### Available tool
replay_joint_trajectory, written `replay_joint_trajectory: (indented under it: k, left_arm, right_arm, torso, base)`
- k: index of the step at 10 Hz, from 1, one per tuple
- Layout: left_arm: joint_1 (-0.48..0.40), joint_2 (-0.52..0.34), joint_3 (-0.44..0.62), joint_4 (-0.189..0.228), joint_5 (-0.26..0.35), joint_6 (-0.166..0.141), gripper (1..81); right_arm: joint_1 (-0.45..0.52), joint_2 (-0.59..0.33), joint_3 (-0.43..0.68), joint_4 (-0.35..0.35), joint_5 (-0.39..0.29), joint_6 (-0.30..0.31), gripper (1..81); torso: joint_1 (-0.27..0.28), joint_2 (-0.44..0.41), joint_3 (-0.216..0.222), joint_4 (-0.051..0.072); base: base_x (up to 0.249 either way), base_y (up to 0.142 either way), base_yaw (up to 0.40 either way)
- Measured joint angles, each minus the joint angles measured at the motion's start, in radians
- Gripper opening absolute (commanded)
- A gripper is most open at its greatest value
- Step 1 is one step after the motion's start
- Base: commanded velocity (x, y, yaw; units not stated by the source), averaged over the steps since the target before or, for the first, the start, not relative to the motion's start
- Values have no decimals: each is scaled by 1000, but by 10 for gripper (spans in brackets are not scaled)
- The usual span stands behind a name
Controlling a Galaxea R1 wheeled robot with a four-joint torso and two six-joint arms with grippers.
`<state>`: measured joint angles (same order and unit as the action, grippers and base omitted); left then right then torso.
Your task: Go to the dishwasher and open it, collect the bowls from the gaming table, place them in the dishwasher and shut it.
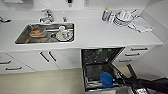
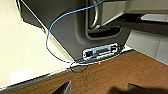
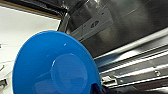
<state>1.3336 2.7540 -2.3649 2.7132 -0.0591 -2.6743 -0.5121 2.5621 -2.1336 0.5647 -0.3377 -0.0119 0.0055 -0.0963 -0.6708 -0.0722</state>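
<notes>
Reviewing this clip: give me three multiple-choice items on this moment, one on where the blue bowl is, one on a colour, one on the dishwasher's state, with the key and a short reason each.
1. Where is the blue bowl?
A. In the sink
B. Over the open dishwasher, at the right claw
C. On the counter by the plates

2. What colour is the counter?
A. White
B. Black
C. Green

3. What state is the dishwasher in?
A. Shut
B. Door down, inside showing
C. Pulled out from under the counter

Key:
1 B: the head view shows the blue bowl over the dishwasher's lowered door, at the end of the right arm; the right wrist view shows the right claw at its rim.
2 A: the counter around the sink is white.
3 B: the door lies down and the dark inside shows beneath the counter.
</notes>
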Motion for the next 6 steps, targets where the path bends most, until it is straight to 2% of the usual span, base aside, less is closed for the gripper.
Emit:
replay_joint_trajectory:
  k: [5, 6]
  left_arm:
    - [6, 0, 0, 0, 0, 0, 811]
    - [6, 0, 0, 0, 0, 0, 811]
  right_arm:
    - [112, 40, -22, 0, -6, 32, 10]
    - [134, 42, -32, 0, -5, 38, 811]
  torso:
    - [0, 0, 0, 0]
    - [0, 0, 0, 0]
  base:
    - [0, 0, 0]
    - [0, 0, 0]
